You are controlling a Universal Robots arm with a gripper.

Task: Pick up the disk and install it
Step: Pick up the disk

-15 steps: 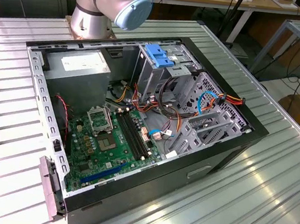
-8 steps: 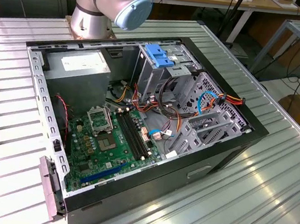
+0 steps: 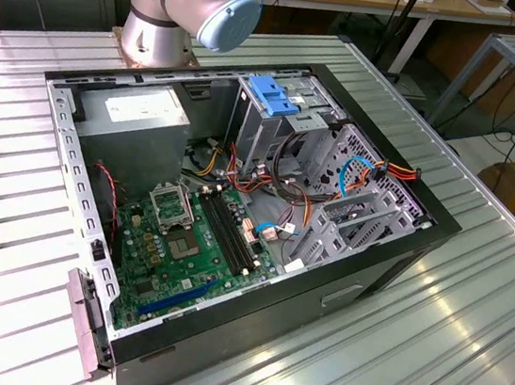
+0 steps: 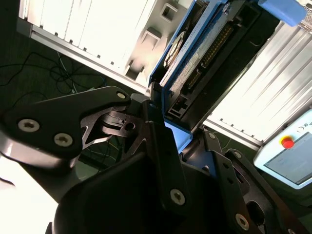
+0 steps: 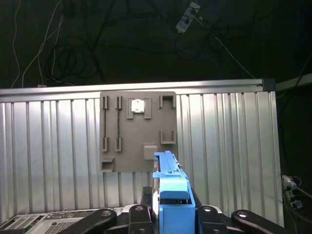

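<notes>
The gripper [image 4: 163, 117] is clamped on 1 end of the disk [image 4: 192, 58] and holds it over the ribbed table [image 5: 48, 161], near a grey plate [image 5: 139, 131]. In the exterior view, the open case [image 3: 371, 264] lies just beside the arm's base [image 3: 149, 41].

Your exterior view looks down at a slant from high up onto the open computer case [image 3: 373, 255] on the ribbed tabletop [image 3: 474, 354], with the arm's base [image 3: 149, 41] at the far edge. Your first wrist view sits just behind the gripper [image 5: 171, 201] and faces down along the edge-on disk [image 5: 165, 168] to the tabletop and a grey plate [image 5: 126, 141], from well above. Your second wrist view is tight against the gripper's linkage, tilted, looking along the disk's face. Both wrist views share disk, grey plate and tabletop slats.
</notes>
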